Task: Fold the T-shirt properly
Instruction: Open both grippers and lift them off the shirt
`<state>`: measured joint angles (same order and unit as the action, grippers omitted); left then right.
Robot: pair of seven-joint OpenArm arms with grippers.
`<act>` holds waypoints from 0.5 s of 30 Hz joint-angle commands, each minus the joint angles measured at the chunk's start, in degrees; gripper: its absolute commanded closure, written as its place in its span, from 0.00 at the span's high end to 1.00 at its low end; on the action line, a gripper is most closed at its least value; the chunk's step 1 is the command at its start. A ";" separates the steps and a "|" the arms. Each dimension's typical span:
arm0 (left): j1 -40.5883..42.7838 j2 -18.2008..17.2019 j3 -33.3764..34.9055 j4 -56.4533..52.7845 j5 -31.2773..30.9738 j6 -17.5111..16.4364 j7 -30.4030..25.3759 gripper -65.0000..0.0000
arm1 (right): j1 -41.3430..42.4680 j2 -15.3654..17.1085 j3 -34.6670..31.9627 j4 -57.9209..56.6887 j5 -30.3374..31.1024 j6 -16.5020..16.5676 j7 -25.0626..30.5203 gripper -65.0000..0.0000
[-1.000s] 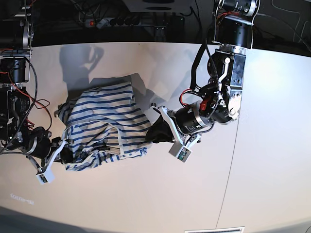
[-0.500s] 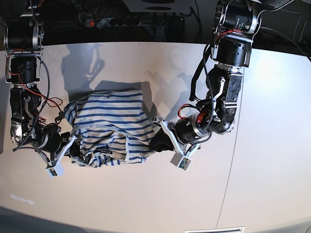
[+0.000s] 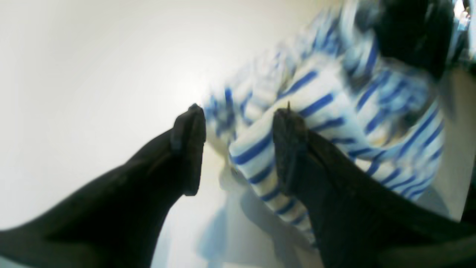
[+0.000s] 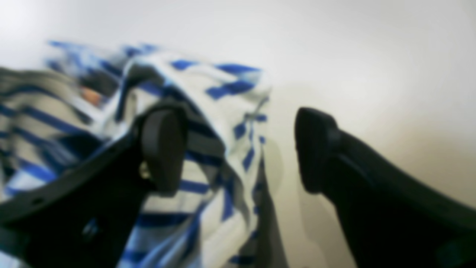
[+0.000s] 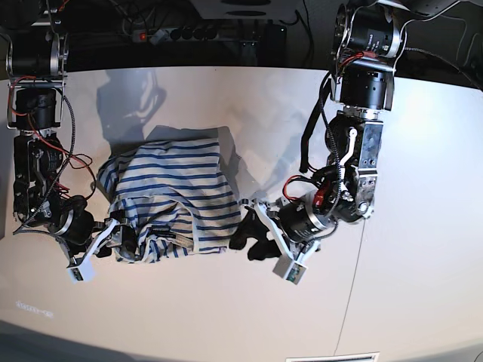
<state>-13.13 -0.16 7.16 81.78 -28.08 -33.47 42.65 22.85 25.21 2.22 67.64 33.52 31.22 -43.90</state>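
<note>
The T-shirt (image 5: 172,197) lies bunched in a rumpled heap on the white tabletop (image 5: 423,188), left of centre. The left gripper (image 5: 253,235) sits at its right edge with jaws apart, cloth bulging between them but not pinched. The right gripper (image 5: 121,240), at the near-left corner, is likewise spread over a fold. Closing now risks catching several layers at once, so a lift would drag the heap instead of spreading it.
</note>
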 commanded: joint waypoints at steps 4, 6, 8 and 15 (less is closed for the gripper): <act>0.44 -2.69 -1.49 11.26 -5.64 -0.17 2.69 0.50 | 1.86 0.96 6.05 7.67 5.40 2.43 -5.14 0.68; 2.78 -4.35 -1.51 14.84 -5.77 -0.17 2.64 0.50 | 1.86 1.07 9.77 11.02 7.08 2.45 -7.96 0.68; 5.57 -5.33 -1.51 17.22 -5.81 -0.17 2.69 0.49 | 1.79 2.21 12.41 12.13 7.48 2.45 -9.07 0.68; 14.29 -6.36 -1.51 18.40 -5.99 -0.22 2.12 0.19 | -2.82 3.96 16.11 9.31 4.68 2.43 -8.61 0.45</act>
<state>2.09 -6.50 5.72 99.11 -33.12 -33.45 46.24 18.70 28.36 18.02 76.09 37.23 31.24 -53.67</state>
